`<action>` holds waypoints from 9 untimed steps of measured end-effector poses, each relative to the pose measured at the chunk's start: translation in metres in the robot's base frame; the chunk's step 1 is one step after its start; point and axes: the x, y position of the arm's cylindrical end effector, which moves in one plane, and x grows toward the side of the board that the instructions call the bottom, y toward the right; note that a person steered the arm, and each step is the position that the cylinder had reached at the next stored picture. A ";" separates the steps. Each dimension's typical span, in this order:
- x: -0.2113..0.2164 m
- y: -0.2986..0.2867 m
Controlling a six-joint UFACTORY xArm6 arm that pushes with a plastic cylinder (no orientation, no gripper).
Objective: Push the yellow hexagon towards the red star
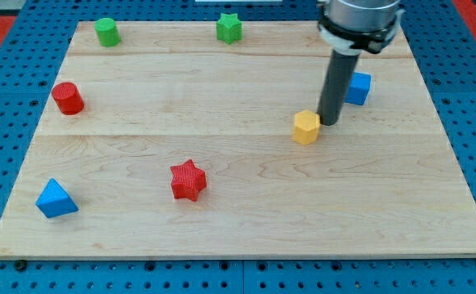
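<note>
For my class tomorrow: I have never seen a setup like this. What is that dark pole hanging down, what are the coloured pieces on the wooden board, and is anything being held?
This is one camera picture looking down at a wooden board. The dark pole is the end of a robot arm; it has no jaws, so nothing is held. It only pushes. My tip sits just to the view's upper right of the yellow hexagon, close against it. The red star lies further to the view's lower left. Also on the board: a blue cube behind the pole, a green star, a green cylinder, a red cylinder and a blue triangular block.
</note>
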 end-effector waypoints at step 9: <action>0.038 -0.065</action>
